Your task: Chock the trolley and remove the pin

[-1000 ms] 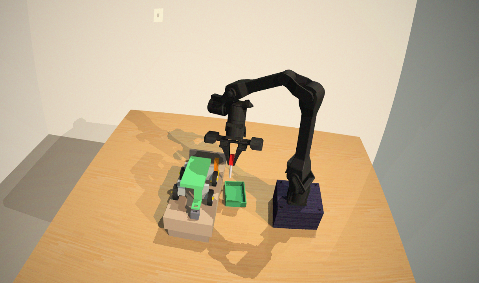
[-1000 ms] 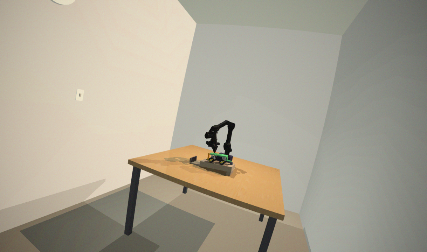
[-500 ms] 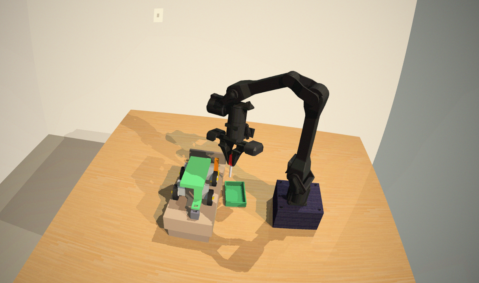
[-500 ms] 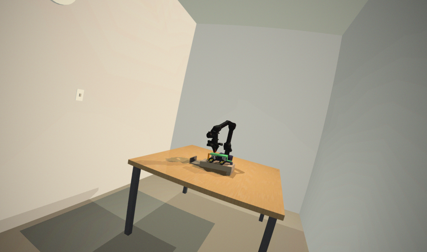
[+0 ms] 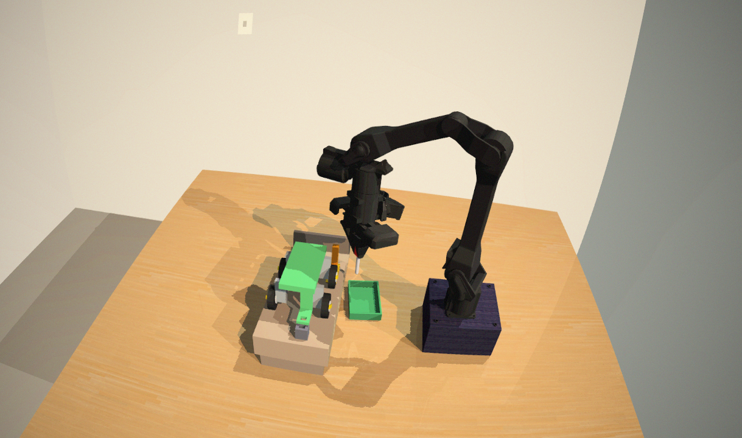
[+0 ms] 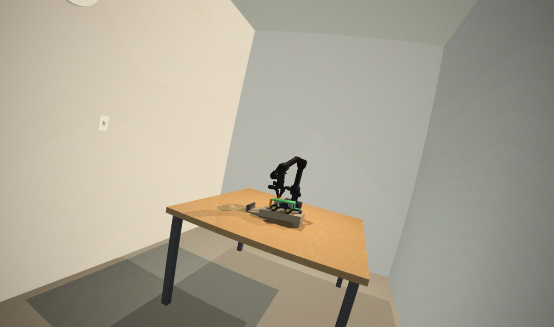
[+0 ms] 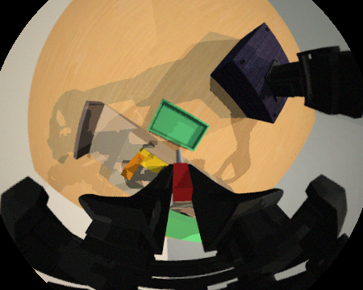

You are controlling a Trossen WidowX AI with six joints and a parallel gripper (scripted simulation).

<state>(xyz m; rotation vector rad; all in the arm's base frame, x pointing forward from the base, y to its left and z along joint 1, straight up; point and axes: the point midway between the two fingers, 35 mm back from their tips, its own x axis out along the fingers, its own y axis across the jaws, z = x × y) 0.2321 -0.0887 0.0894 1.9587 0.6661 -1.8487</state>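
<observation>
My gripper (image 5: 360, 252) (image 6: 279, 196) (image 7: 180, 167) is shut on the red-headed stop pin (image 5: 357, 264) (image 6: 278, 195) (image 7: 182, 182), whose grey shaft points down. It holds the pin in the air beside the ramp, above table height. The green tray (image 5: 380, 302) (image 7: 152, 117) stands beside the ramp on the arm's side. The green-topped trolley (image 5: 305, 264) (image 6: 284, 201) stands on the ramp (image 5: 291, 348) (image 6: 281, 217). The chock's orange handle (image 5: 335, 255) (image 6: 270, 202) (image 7: 133, 166) stands at the trolley's downhill wheel on the arm's side. The yellow chock body (image 7: 153, 160) shows in the wrist view; its contact with the wheel is hard to tell.
A dark end board (image 5: 318, 236) (image 6: 250, 206) (image 7: 85, 130) stands at the ramp's low end. The arm's dark base block (image 5: 460, 337) (image 7: 246, 72) stands on the table (image 5: 199, 403) (image 6: 331, 244), beyond the tray from the ramp. A grey bracket (image 5: 302, 331) stands at the ramp's uphill end.
</observation>
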